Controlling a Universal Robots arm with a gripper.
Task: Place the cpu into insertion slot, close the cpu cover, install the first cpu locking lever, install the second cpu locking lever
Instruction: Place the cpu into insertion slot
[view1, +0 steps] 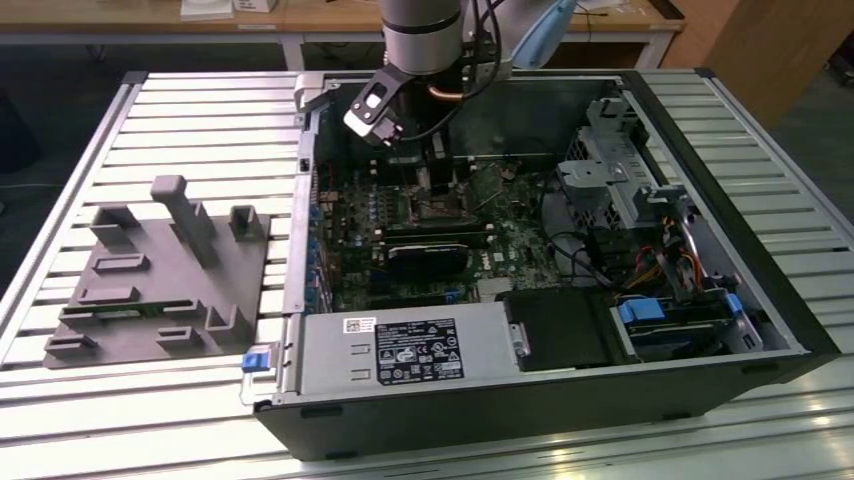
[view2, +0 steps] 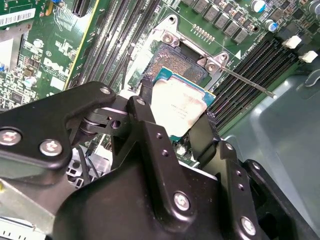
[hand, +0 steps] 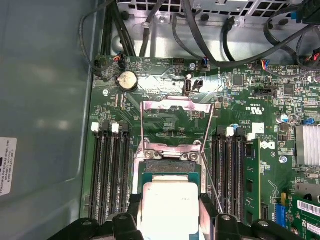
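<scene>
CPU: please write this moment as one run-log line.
pincer: shut on cpu | cpu: over insertion slot, not seated | cpu cover: open

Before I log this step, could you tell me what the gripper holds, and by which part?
The gripper holds the cpu by two opposite side edges, at the insertion slot.

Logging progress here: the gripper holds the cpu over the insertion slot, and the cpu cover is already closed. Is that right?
Not quite: the cpu cover is open, swung back from the insertion slot, as the first wrist view shows. The gripper does hold the cpu over the slot.
</scene>
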